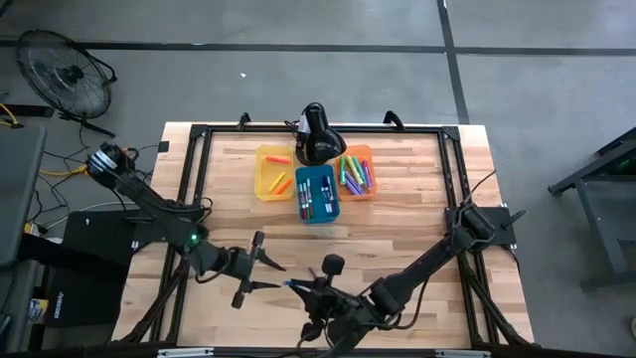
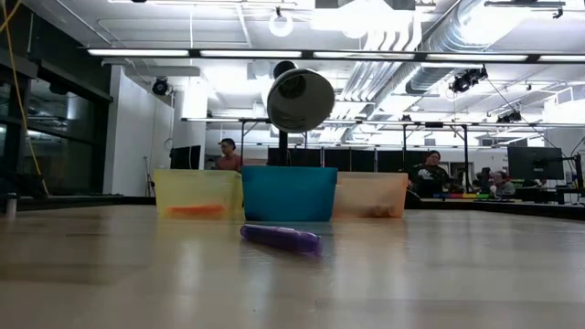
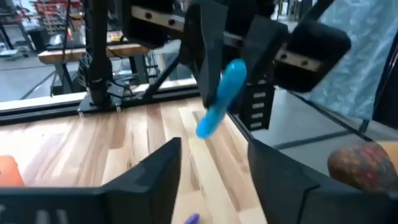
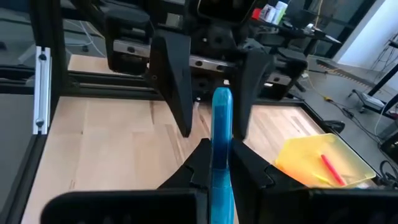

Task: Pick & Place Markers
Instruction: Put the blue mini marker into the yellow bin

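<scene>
At the table's near edge we find both arms facing each other. The right pincer [image 1: 298,287] is clamped on a blue marker [image 4: 221,143], which stands out beyond its fingertips toward the left arm. The left pincer [image 1: 260,266] sits just beside it, its two fingers spread wide apart and holding nothing; in the left wrist view the blue marker shows beyond those open fingers [image 3: 160,171], gripped by the opposite arm.

Between the arms and the bins, a purple marker [image 2: 281,238] lies flat on the bare table [image 1: 417,224], on its own and apart from both pincers.

Toward the far edge we record three bins standing side by side and touching. The yellow bin [image 1: 265,184] holds orange markers [image 1: 279,181]. The blue bin [image 1: 331,202], set slightly nearer, holds several markers of mixed colours [image 1: 314,194]. The orange bin [image 1: 357,151] holds a cluster of purple and green markers [image 1: 356,174].

Behind the bins, at the far edge, stands a black device [image 1: 316,134]. In the low view, people sit in the room beyond the table.
</scene>
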You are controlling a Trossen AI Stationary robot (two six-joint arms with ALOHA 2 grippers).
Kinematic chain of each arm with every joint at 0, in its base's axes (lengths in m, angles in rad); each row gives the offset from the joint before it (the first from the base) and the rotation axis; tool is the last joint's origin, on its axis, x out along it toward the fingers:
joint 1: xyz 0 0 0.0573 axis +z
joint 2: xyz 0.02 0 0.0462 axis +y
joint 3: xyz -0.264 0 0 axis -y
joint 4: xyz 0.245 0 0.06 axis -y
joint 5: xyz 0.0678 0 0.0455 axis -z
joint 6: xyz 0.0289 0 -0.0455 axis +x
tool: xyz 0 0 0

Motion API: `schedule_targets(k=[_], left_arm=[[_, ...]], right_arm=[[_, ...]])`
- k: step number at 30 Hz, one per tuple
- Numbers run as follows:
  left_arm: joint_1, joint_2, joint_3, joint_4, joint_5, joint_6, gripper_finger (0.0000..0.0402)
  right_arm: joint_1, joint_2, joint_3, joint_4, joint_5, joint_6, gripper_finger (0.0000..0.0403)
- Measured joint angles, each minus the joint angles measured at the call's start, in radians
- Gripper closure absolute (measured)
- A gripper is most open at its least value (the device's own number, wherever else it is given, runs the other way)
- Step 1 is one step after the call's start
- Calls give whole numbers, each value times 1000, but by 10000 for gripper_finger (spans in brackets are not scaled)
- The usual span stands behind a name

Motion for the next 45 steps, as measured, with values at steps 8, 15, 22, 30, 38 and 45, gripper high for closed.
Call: schedule_targets(k=[8,15,22,30,38,45], left_arm=[[75,45,0,140,98,4,196],[91,45,0,163,174,7,202],[90,43,1,168,187,8,202],[90,43,2,162,184,8,202],[91,44,2,146,154,25,202],[91,44,2,155,156,26,202]], right_arm=[[-5,0,0,-6,-1,0,379],[-6,0,0,-51,19,23,380],[-20,0,0,-25,42,-4,380],[-24,0,0,42,40,-57,380],[-24,-2,0,108,-28,-96,380],[-39,-2,0,204,-39,-168,380]])
